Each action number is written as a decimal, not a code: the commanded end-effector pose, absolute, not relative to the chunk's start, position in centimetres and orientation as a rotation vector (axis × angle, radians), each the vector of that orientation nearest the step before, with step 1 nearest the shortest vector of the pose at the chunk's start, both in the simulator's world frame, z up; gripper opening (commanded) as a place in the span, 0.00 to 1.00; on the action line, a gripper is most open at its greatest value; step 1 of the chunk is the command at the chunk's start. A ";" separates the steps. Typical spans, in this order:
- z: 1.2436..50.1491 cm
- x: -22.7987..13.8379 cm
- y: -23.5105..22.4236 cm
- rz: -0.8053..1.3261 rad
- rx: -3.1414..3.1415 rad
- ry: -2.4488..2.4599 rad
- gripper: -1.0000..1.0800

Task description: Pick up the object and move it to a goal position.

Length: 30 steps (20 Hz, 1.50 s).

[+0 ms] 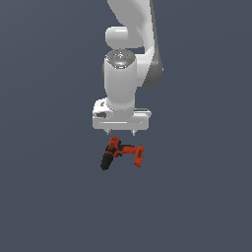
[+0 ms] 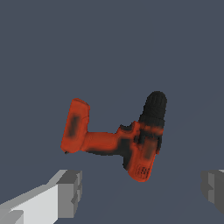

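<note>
Surface (image 1: 49,197): one flat, uniform dark blue-grey plane; fills the whole exterior view and the whole wrist view (image 2: 52,52).
Surface texture: none visible; no seams, edges or markings show in either view.
Surface shading: even tone from top to bottom of the exterior view.
Horizon or walls: cannot be told apart from the surface.
Other loose items on the surface: none can be identified in either view.
</note>
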State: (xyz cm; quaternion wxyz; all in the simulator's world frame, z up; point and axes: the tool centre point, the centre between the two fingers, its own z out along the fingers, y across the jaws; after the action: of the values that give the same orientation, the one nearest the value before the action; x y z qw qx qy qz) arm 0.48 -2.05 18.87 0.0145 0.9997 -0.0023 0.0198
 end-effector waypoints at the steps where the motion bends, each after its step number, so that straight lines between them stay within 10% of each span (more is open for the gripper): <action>1: 18.9 0.5 -2.1 0.062 3.112 -0.007 0.81; 30: 11.7 4.4 -6.5 -0.057 3.179 -0.200 0.81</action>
State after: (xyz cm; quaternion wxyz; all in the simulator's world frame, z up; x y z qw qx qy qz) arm 3.99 -5.89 12.72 -0.0163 0.9984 -0.0531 -0.0132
